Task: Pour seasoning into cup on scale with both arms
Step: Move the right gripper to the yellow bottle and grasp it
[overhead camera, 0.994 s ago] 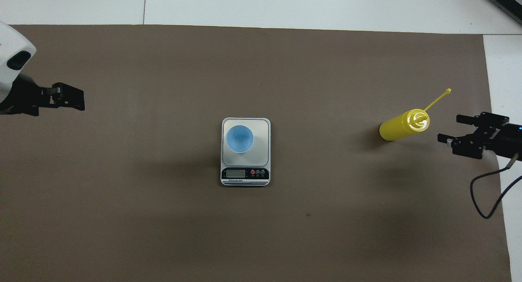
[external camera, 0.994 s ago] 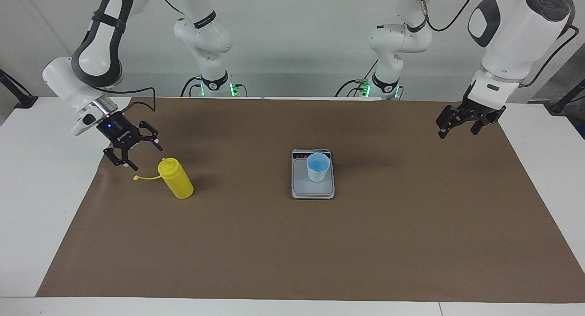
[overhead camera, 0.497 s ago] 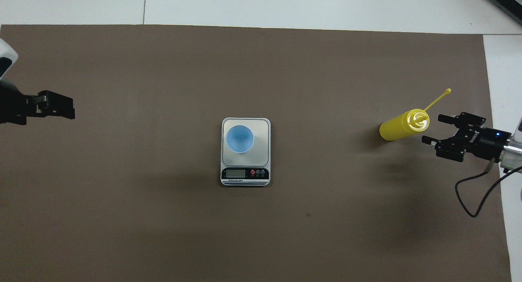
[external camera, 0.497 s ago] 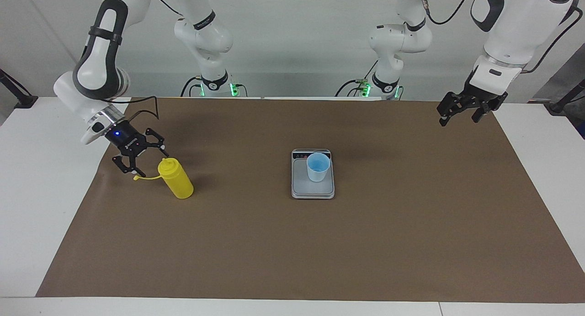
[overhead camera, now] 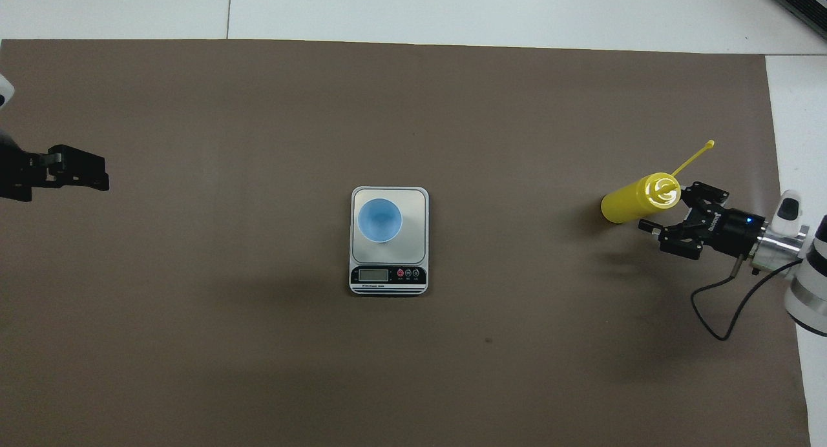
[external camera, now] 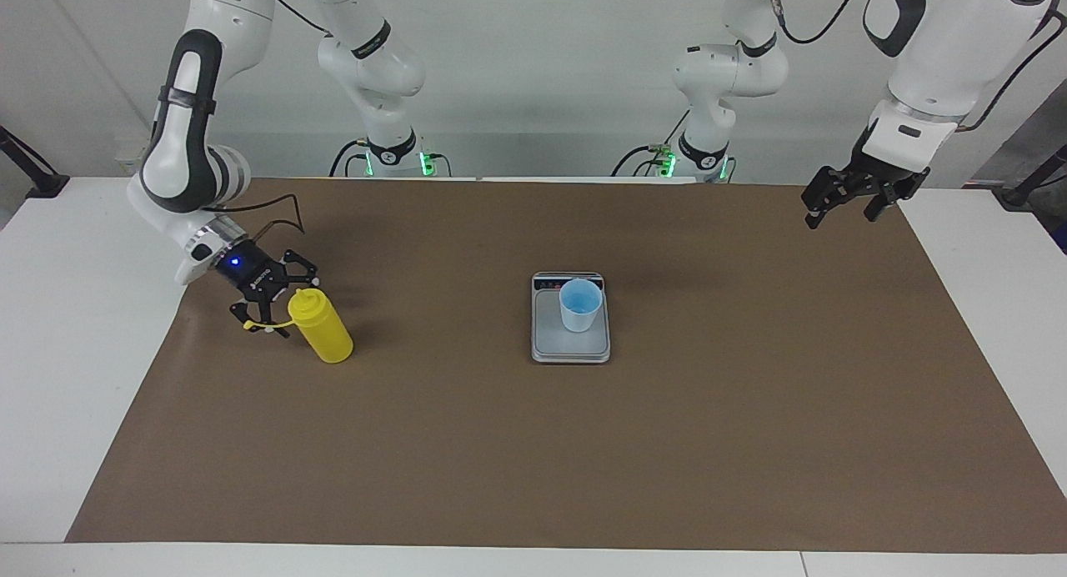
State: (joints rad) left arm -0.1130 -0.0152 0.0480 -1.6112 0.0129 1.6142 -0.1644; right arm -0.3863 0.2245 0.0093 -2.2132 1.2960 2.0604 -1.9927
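The yellow seasoning bottle [external camera: 327, 333] [overhead camera: 628, 205] stands upright on the brown mat toward the right arm's end, its cap strap [overhead camera: 694, 155] sticking out sideways. My right gripper [external camera: 295, 308] [overhead camera: 665, 208] is open and low beside the bottle's top, one fingertip on either side of the nozzle end; I cannot tell whether they touch it. The light-blue cup [external camera: 580, 304] [overhead camera: 380, 219] stands on the scale [external camera: 572, 350] [overhead camera: 415, 205] mid-table. My left gripper [external camera: 840, 217] [overhead camera: 97, 176] hangs open and holds nothing, over the mat's edge at the left arm's end.
A brown mat [external camera: 583, 460] covers most of the white table [external camera: 75, 327]. The scale's display strip [overhead camera: 387, 276] faces the robots. A black cable [overhead camera: 730, 305] loops from the right wrist over the mat's edge.
My right gripper has dropped and slid in toward the bottle until its open fingers flank the top. My left gripper has drawn back toward its end of the table. Bottle, cup and scale are unmoved.
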